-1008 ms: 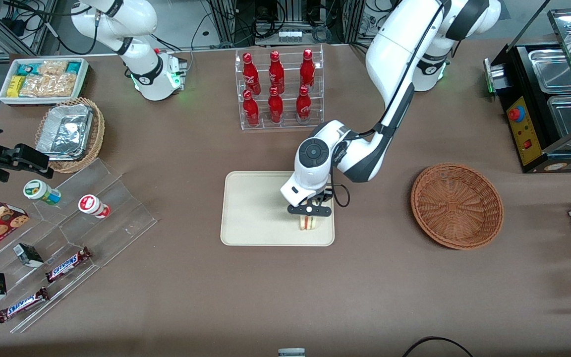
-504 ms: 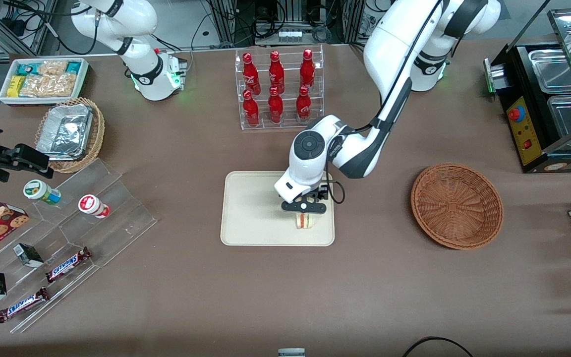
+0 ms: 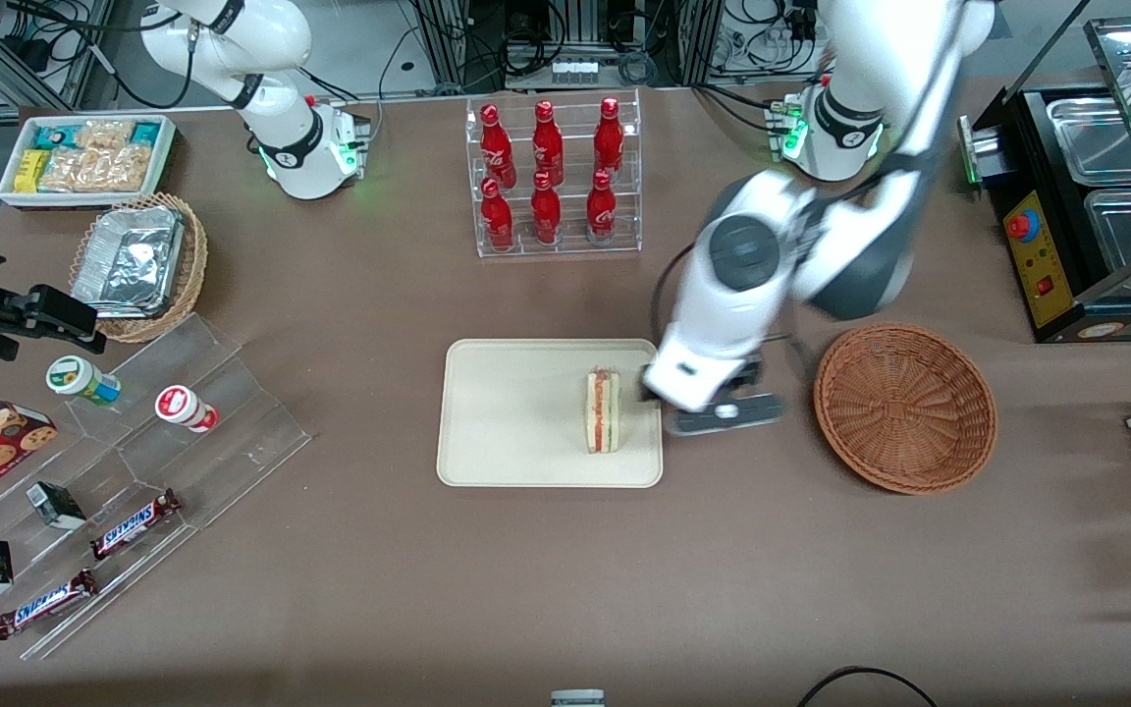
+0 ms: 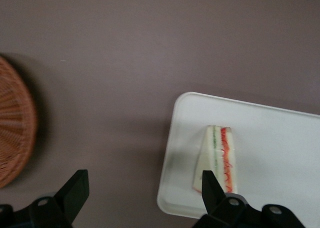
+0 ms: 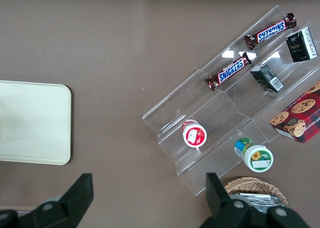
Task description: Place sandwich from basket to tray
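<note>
Starting with the tray (image 3: 507, 412): carries the sandwich (image 3: 603, 410) close to the rim at the working arm's end, with the filling stripes showing upward. Sits wholly inside the rim, apart from everything else. Reads as placed, leaving little beyond a clean retreat.

Next along, the gripper (image 3: 723, 417): hovers over bare table between tray and basket (image 3: 904, 407), just beside the tray's rim, with its fingers (image 4: 75, 188) spread wide and nothing between them.

Last, the basket: shows only bare wicker inside.

Risks from here, as a judgement. Could clip the tray's rim on a low pass back over it, jolting the tray and sending the sandwich sliding or toppling, given so little margin to that edge. Could equally snag the basket's raised wall on a low sweep toward it and drag it along the table. Safer to lift straight up first.
</note>
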